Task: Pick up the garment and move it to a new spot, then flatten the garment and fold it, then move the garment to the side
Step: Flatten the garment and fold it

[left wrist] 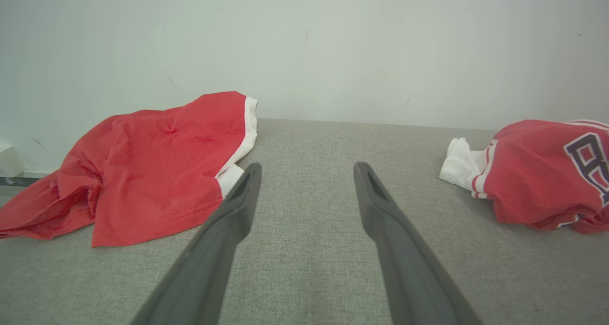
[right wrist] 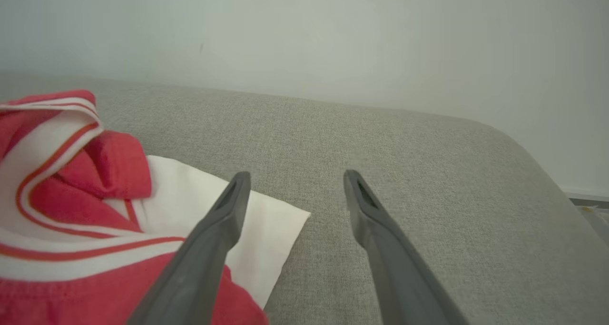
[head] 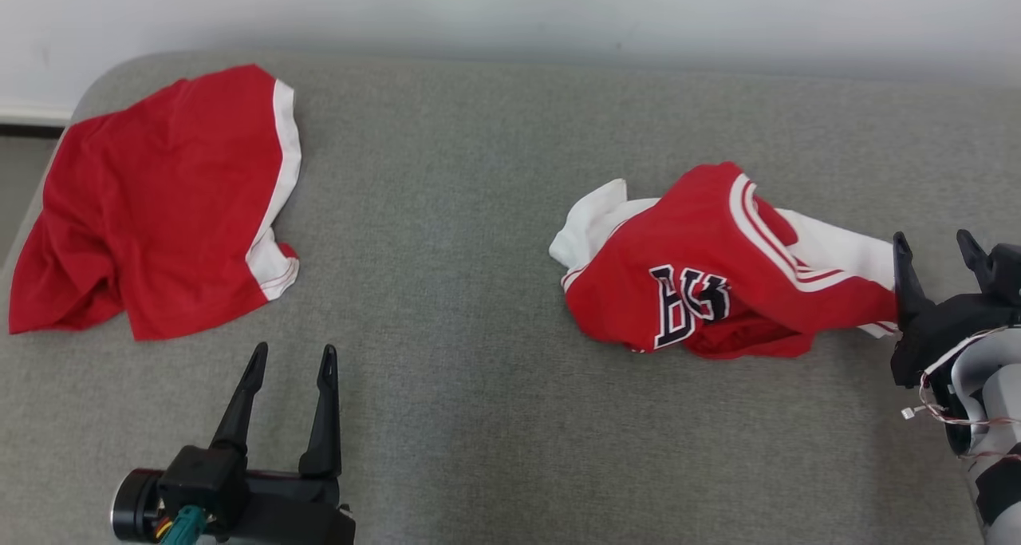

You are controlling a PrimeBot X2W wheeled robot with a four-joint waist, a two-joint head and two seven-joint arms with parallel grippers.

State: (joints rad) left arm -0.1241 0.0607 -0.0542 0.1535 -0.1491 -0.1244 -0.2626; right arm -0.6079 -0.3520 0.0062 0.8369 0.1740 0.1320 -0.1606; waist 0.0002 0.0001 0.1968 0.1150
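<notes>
Right gripper (head: 933, 246): fingers apart, empty. Crumpled red-and-white jersey with dark lettering (head: 702, 266) lies just left of its tips, its white edge beneath the left finger. Advise shifting left and clamping a thick fold clear of the grey upholstered surface (head: 478, 306). Left gripper (head: 293, 353): apart, idle.

Two red garments (head: 159, 202) (head: 718, 266), two pincers (head: 293, 349) (head: 932, 238), one grey cushion (head: 478, 290).

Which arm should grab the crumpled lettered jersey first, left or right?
Right. The right gripper stands open at the white edge of the jersey, one finger over the cloth in its wrist view. The left gripper, also open, sits across bare grey cushion from it, nearer the red shorts.
</notes>
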